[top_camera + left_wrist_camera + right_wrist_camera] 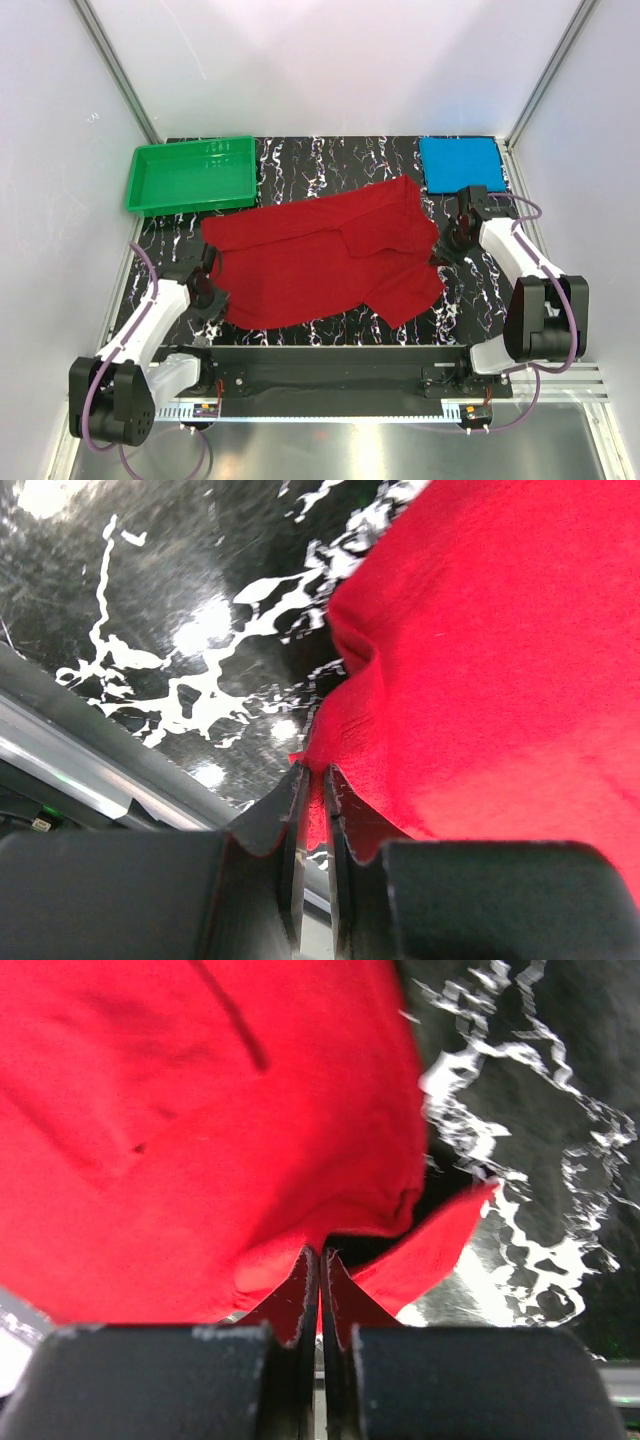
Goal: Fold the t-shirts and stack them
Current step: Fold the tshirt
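Observation:
A deep red t-shirt [320, 255] lies spread and rumpled across the middle of the black marbled table [330, 160]. My left gripper [212, 296] is shut on the red t-shirt's near left edge; red cloth [480, 650] runs down between its jaws, and the gripper [312, 772] sits low over the table. At the right side, my right gripper [442, 250] is shut on the shirt's right edge, with a fold of red fabric [200, 1110] pinched at the tips of the gripper [320, 1252]. A blue t-shirt [460, 163], folded into a neat rectangle, rests at the back right corner.
A green plastic tray [190, 175] stands at the back left of the table. White walls with metal frame posts [120, 70] close in the sides and back. A metal rail [330, 375] carrying both arm bases runs along the near edge.

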Motion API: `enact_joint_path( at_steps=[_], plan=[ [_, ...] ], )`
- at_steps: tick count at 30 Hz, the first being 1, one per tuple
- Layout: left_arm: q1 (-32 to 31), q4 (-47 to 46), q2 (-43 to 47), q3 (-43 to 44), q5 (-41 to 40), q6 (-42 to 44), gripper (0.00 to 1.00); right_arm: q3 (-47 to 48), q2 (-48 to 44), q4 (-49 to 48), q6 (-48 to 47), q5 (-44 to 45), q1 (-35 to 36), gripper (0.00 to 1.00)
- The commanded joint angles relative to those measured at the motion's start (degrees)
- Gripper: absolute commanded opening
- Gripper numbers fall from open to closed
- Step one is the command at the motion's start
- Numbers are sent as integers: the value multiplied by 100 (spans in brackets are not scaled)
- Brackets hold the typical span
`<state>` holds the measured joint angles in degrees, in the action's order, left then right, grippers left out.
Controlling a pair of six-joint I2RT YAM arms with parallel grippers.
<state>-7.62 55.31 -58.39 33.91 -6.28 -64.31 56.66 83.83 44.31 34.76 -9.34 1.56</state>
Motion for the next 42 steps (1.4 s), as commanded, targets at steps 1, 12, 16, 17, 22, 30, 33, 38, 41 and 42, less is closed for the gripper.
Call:
enact_joint_path(
  at_steps=[1,12,16,17,22,30,33,38,41,42],
  plan=[
    [-3,-3,-251,475,-250,182,14,546,142,-64,-242,-401,46,0],
    [199,67,-630,880,-294,551,13,1558,660,130,-251,-340,37,0],
    [401,85,-700,1082,-356,745,13,1830,827,130,-251,-384,46,0],
    [436,85,-743,1135,-365,823,13,1874,915,121,-242,-410,37,0],
    [516,15,-1130,1469,-277,1017,12,2173,1126,95,-216,-507,46,0],
    [717,-108,-1517,1750,-268,1228,12,2744,1645,148,-128,-700,46,0],
    [753,-169,-1658,1838,-242,1290,11,2893,1768,200,-110,-709,37,0],
    [762,-336,-1921,1987,-207,1404,11,3061,1943,218,-75,-709,46,0],
    [902,-406,-2079,2093,-136,1474,10,3245,2075,262,-75,-701,46,0],
    [911,-433,-2115,2137,-136,1500,10,3298,2102,297,-84,-700,37,0]
  ],
)
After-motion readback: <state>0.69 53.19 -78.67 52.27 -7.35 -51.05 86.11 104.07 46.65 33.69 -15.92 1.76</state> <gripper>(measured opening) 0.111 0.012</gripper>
